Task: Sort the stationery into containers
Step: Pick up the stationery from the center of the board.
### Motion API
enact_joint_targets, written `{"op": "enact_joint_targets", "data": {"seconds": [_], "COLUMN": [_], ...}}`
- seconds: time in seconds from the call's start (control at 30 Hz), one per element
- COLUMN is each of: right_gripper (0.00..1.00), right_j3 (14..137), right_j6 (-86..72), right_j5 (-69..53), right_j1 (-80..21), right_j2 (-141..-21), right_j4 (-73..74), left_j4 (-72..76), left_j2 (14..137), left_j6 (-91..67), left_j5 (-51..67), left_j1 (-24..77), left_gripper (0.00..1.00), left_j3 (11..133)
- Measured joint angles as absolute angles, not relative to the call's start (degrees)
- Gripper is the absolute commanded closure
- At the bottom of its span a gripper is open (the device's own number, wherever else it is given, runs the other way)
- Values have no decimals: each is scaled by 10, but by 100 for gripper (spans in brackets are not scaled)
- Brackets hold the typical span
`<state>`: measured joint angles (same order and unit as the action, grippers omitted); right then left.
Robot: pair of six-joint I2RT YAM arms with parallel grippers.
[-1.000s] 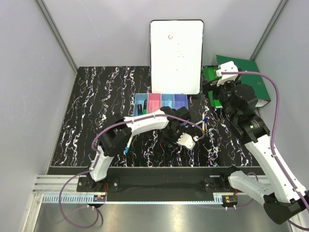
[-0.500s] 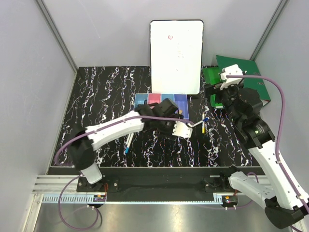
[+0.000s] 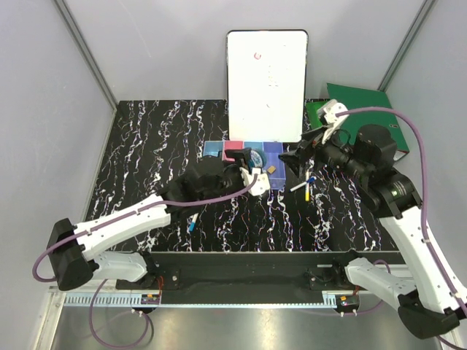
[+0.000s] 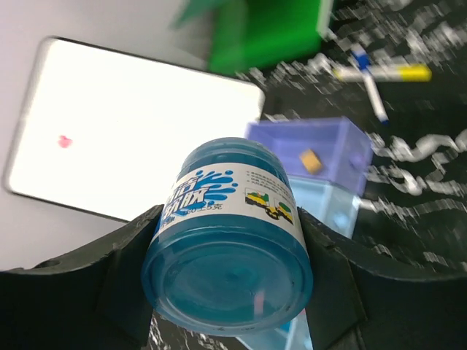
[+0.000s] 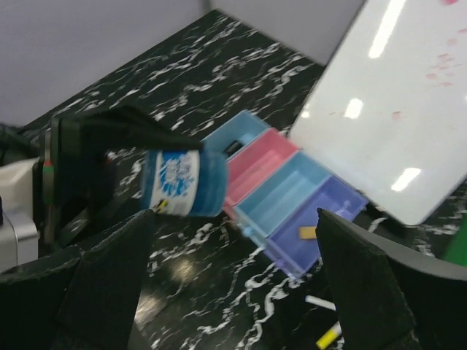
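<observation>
My left gripper (image 3: 245, 163) is shut on the round blue jar (image 4: 230, 240), which has a white label, and holds it tilted above the near side of the row of four bins (image 3: 276, 149). The jar also shows in the top view (image 3: 241, 156) and the right wrist view (image 5: 182, 182). A tiny tan block (image 5: 308, 232) lies in the purple-blue end bin (image 4: 336, 138). My right gripper (image 3: 298, 154) is open and empty, hanging above the table right of the bins. White pens with blue and yellow ends (image 3: 306, 187) lie crossed below it. Another pen with a blue end (image 3: 193, 219) lies by my left arm.
The large white board (image 3: 266, 80) leans upright just behind the bins. The green binder (image 3: 361, 102) lies at the back right, behind my right arm. My left arm stretches low across the front left of the black marbled table (image 3: 146, 138).
My left arm has lifted the blue jar up from the table in front of the bins. My right gripper has moved left and down from the binder toward the bins.
</observation>
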<state>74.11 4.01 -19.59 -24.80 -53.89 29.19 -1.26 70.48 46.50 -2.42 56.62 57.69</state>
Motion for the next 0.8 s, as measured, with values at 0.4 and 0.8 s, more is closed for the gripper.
{"op": "enact_joint_targets", "data": {"seconds": [0.4, 0.8], "right_gripper": [0, 0], "right_j3": [761, 758], "right_j6": [-1, -253], "right_j5": [-482, -805], "right_j1": [-133, -89], "right_j2": [-626, -695], "right_j4": [354, 177], "left_j4": [177, 282], "left_j2": [623, 569], "left_j6": [413, 429], "left_j5": [-30, -24], "left_j1": [591, 642], "left_gripper": [100, 100], "left_j3": [568, 449]}}
